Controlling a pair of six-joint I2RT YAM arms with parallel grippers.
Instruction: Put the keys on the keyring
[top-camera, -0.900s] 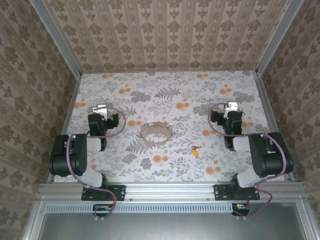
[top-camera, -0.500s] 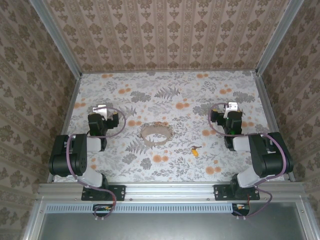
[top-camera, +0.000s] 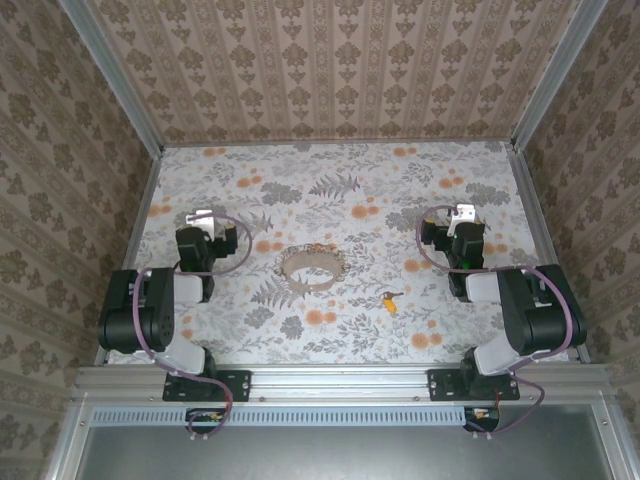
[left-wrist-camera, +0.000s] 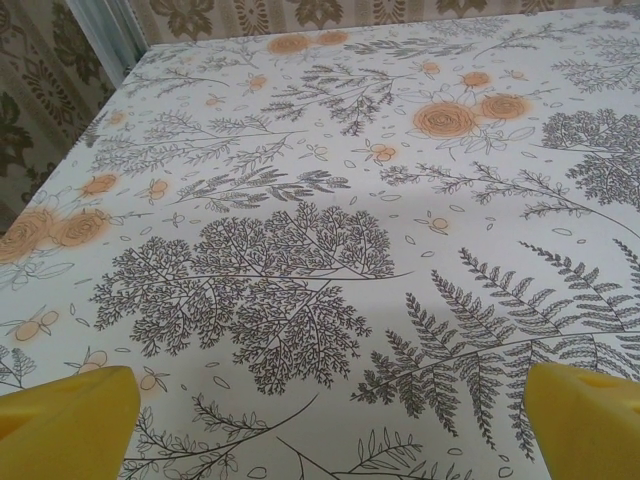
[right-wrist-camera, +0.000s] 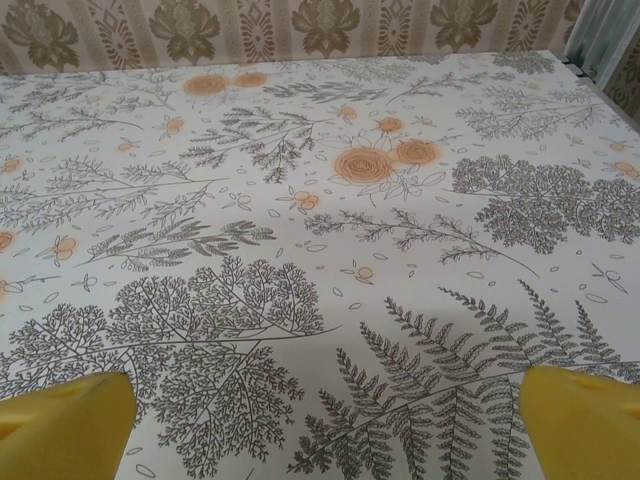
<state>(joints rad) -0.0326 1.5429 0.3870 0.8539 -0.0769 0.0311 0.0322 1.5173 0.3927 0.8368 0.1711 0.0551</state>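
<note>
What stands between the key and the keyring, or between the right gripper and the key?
Nothing visible. Only floral tabletop separates the key from the keyring, and the open right gripper, farther back and right, has a clear path.

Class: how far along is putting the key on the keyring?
Done: nothing; the tiny yellow-headed key lies apart from the large tan round hoop. In hand: nothing; left gripper and right gripper are open, empty. Left: pick up both, thread key on.
</note>
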